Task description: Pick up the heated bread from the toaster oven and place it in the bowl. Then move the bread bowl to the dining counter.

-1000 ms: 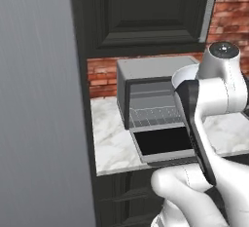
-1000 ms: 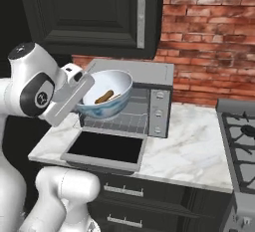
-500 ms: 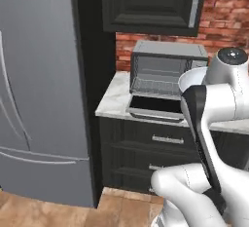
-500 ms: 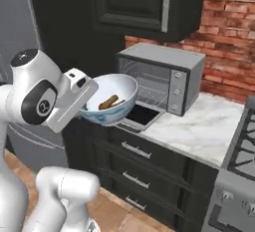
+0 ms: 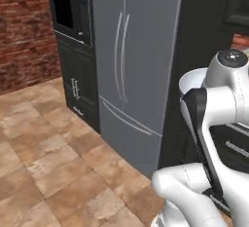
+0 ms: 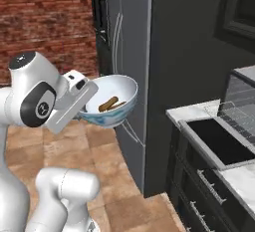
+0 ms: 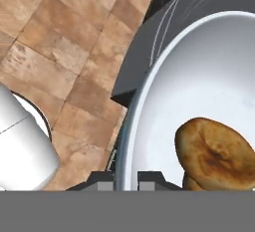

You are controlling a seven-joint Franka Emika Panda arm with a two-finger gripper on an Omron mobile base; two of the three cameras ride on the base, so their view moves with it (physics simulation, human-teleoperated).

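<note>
Gripper [image 7: 126, 177] fingers are clamping the rim of the bowl [image 6: 110, 101], one tip sitting on each side of the wall. Bowl is hanging in the air above the brown tiled floor [image 6: 109, 176], in front of the grey refrigerator [image 5: 136, 65]. Bread [image 7: 216, 155] is lying inside the bowl against its white interior. Toaster oven [image 6: 239, 106] is standing on the marble counter [image 6: 239, 176] at right, door lying open.

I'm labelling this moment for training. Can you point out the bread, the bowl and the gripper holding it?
bread [image 7: 216, 154]: hand view, middle of its browned top.
bowl [image 6: 128, 92]: right base view, white inner wall near the rim.
gripper [image 7: 127, 176]: hand view, between the fingertips clamping the bowl's rim.
</note>
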